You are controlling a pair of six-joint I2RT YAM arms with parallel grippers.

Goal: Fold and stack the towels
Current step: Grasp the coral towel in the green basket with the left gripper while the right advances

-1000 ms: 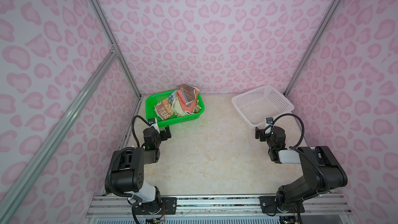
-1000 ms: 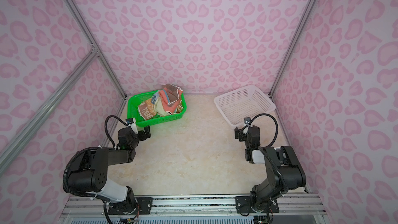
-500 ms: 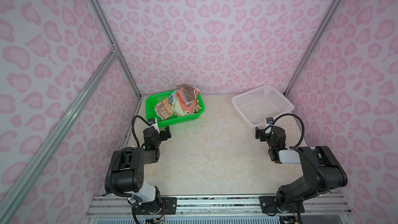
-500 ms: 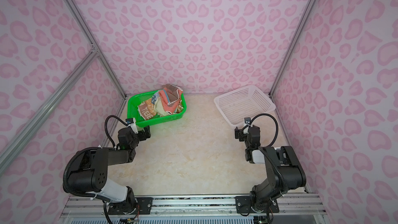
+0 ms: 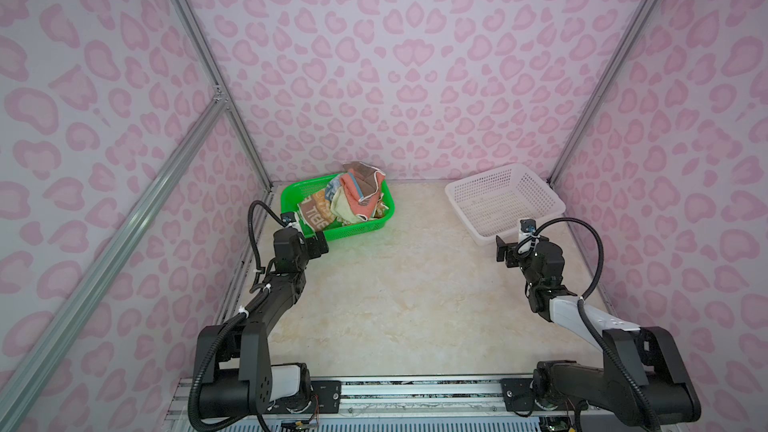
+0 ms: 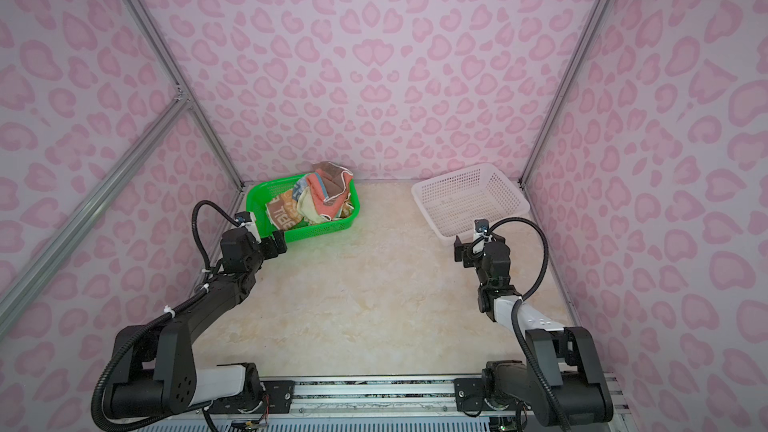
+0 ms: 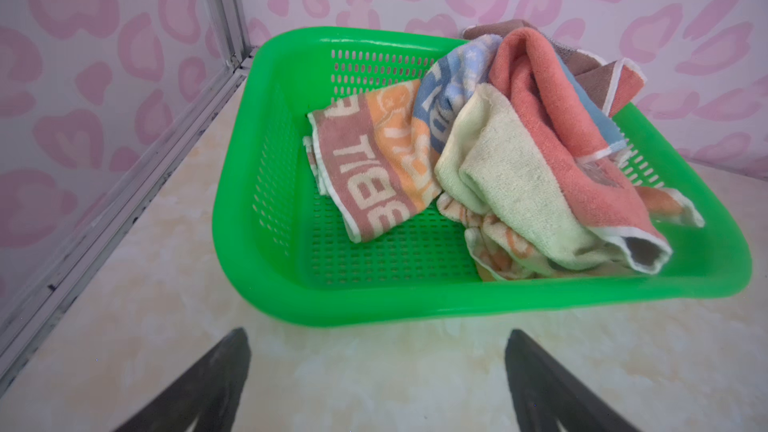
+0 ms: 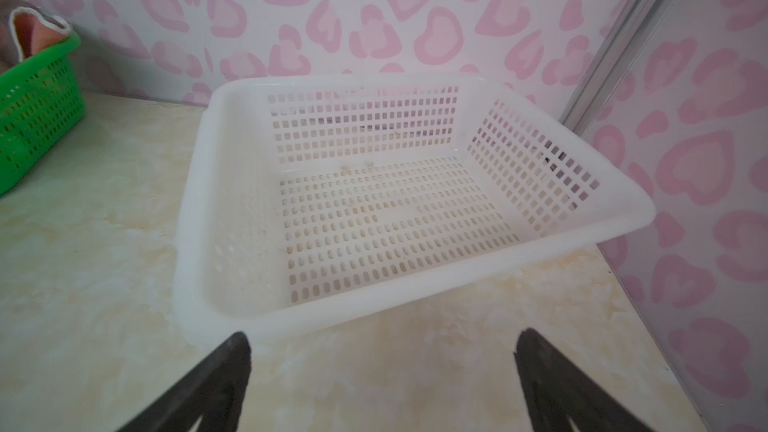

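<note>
Left gripper (image 7: 377, 334) spread over cream marble tabletop (image 5: 415, 284); pink heart-print walls (image 5: 415, 56).

Robot lab booth — pink heart-print wall panels (image 5: 411, 56), aluminium frame posts (image 5: 217, 91), marble-look tabletop (image 5: 407, 292), rail-mounted arms (image 5: 272, 305)

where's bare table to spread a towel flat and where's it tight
Widest bare table lies in front of the green basket and the white basket, between the left gripper and right gripper. The strip between the baskets along the back wall is free; the white basket holds nothing. Crowded: the green basket, heaped with towels.
</note>
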